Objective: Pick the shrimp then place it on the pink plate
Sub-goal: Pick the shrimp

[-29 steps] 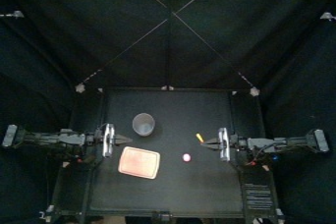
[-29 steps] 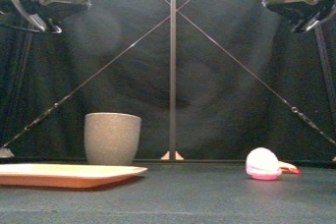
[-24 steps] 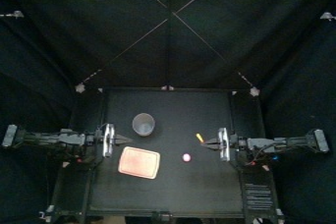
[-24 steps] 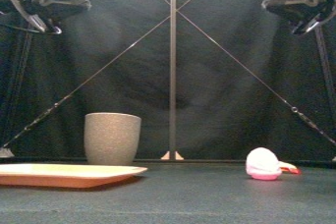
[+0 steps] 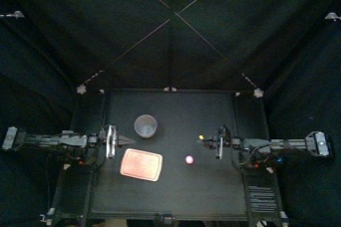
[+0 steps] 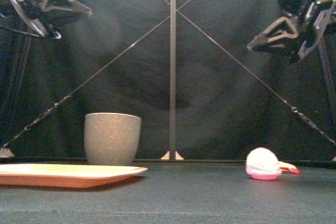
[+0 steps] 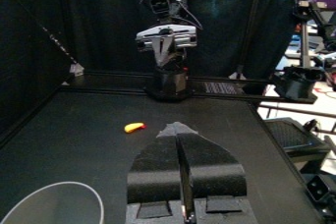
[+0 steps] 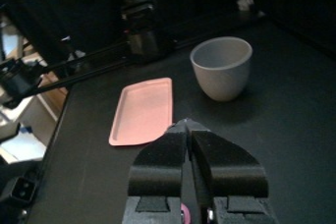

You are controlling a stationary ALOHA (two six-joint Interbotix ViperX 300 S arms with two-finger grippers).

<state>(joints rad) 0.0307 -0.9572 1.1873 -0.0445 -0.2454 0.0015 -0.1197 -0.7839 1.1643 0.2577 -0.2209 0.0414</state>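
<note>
Right gripper [image 5: 216, 143] shifted inward, shrimp [image 5: 188, 159] near it.

Black left arm [image 5: 54, 141] and right arm [image 5: 280, 147], each with a silver cross-plate [image 7: 167, 37] and two grey-black fingers [image 7: 157, 169]

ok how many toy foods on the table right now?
2. A round pink-and-white toy lies near the front, right of the pink plate. The small yellow shrimp lies behind it, toward the right arm. Nothing else shows.

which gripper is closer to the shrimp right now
Right. The right gripper is raised just to the right of the shrimp; the left gripper is raised at the table's left side, beyond the pink plate.
</note>
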